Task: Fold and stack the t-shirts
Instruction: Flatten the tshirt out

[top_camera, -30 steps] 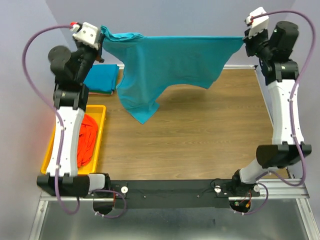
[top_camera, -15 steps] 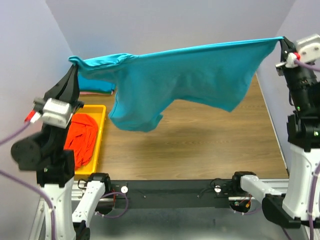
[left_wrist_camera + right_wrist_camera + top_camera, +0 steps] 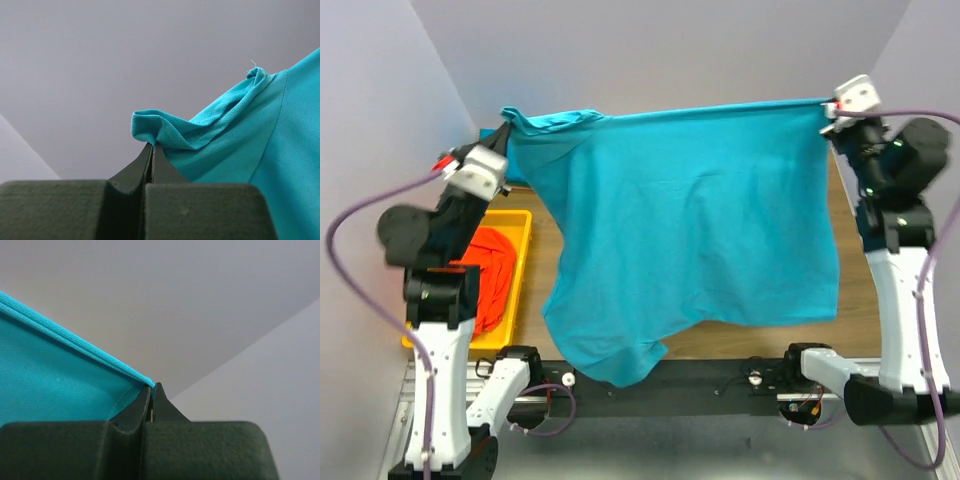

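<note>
Yellow tray (image 3: pixel 523 262) sits at the bench's (image 3: pixel 760 335) left side, with an orange-red t-shirt (image 3: pixel 492 275) heaped in it. A sliver of a second teal t-shirt (image 3: pixel 487 135) shows behind the left arm (image 3: pixel 440 300); cannot tell its lie. Hanging cloth screens most of the bench from above.

Half a second ago the teal t-shirt (image 3: pixel 690 220) stretched slantwise, left corner higher. Now its top edge runs near level and the body drops as a broad sheet, with the low hem near the front rail (image 3: pixel 700 380).

Left pincer (image 3: pixel 506 128) is pressed together on bunched cloth at the shirt's upper left corner. Right pincer (image 3: pixel 828 103) pinches the hemmed upper right corner. The shirt hangs between and below both.
</note>
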Action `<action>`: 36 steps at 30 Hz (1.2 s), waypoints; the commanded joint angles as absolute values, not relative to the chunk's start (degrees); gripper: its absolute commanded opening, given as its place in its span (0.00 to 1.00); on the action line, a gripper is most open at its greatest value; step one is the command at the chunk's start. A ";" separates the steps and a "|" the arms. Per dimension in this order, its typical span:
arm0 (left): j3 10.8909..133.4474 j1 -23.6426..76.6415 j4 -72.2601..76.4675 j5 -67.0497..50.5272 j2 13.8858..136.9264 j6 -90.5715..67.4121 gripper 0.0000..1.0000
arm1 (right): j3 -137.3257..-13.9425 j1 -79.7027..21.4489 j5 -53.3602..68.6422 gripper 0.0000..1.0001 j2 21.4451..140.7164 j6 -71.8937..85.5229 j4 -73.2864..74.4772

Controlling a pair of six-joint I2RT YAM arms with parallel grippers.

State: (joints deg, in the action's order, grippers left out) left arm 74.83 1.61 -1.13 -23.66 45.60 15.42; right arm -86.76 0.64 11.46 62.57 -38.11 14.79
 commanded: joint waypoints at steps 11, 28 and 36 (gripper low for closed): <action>61.34 8.43 -3.79 -19.17 71.78 21.46 0.00 | -66.18 2.02 14.59 0.00 82.77 -43.68 14.42; 96.32 9.14 -8.78 -15.47 122.06 17.58 0.00 | -79.89 1.93 8.97 0.01 113.90 -39.11 10.90; 103.18 9.14 -13.53 -15.64 128.31 19.95 0.00 | -83.05 1.93 8.61 0.01 117.51 -38.67 10.99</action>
State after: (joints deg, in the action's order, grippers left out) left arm 99.88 9.23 -10.11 -16.88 125.86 18.63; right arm -80.71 1.58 10.09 115.68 -39.75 11.88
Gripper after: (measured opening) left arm 0.006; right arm 0.012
